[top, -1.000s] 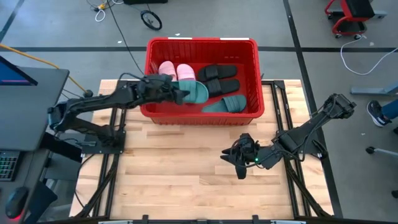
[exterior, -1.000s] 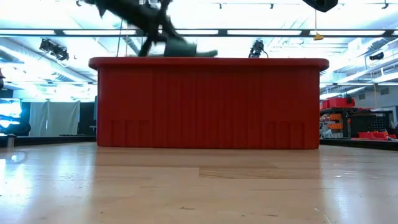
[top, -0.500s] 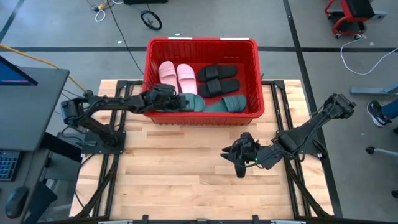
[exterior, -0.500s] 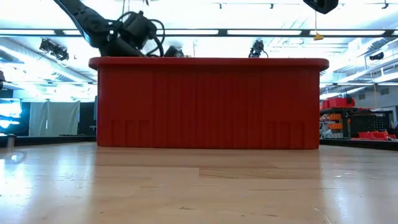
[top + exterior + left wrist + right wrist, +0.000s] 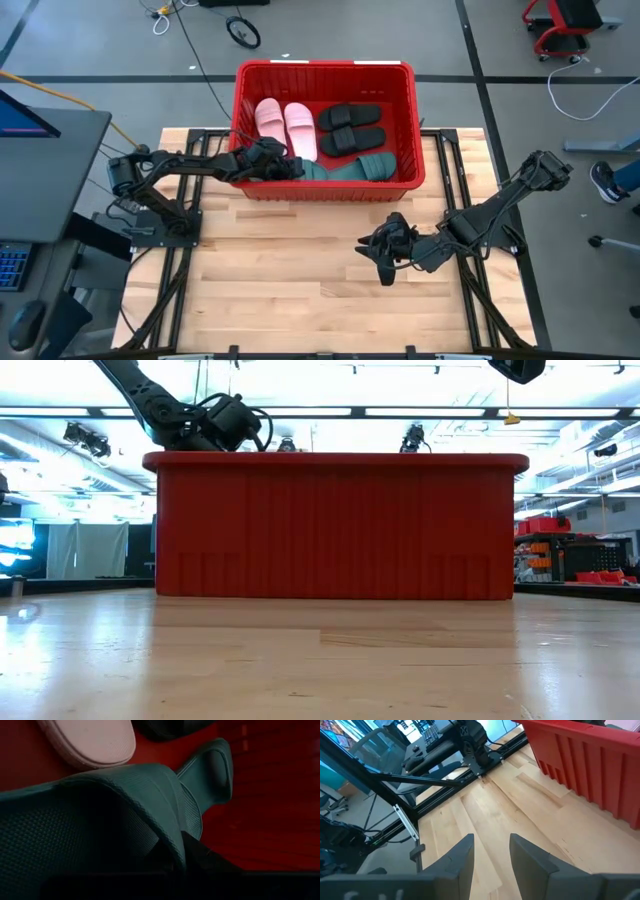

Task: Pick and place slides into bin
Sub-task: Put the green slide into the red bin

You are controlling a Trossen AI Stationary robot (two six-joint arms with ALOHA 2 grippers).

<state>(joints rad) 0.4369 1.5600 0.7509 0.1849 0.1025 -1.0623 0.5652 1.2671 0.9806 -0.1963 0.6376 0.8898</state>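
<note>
The left claw [image 5: 290,168] reaches over the near wall of the red bin [image 5: 400,78] at its left corner, pinching a green slide [image 5: 312,171] low inside the bin. In the left wrist view that slide [image 5: 100,820] fills most of the picture, its ribbed strap arched close to the lens, with one dark finger [image 5: 200,857] against its edge.

The second green slide [image 5: 372,166] lies on the bin floor just beside the first, along the near wall; in the wrist view it [image 5: 212,767] sits beyond the held one. Two pink slides [image 5: 285,125] lie side by side in the bin's left half, and the rounded end of one [image 5: 90,740] shows next to the held slide. Two black slides [image 5: 350,128] lie in the right half, toward the far wall.

From desk height the bin's ribbed front [image 5: 335,525] hides everything inside; only the left arm's wrist [image 5: 225,425] shows above the rim at the left end.

The right claw [image 5: 385,262] waits over the bare wooden desk [image 5: 290,290], well apart from the bin on its near side, fingers [image 5: 457,860] spread with a gap between them and the planks visible through it.
</note>
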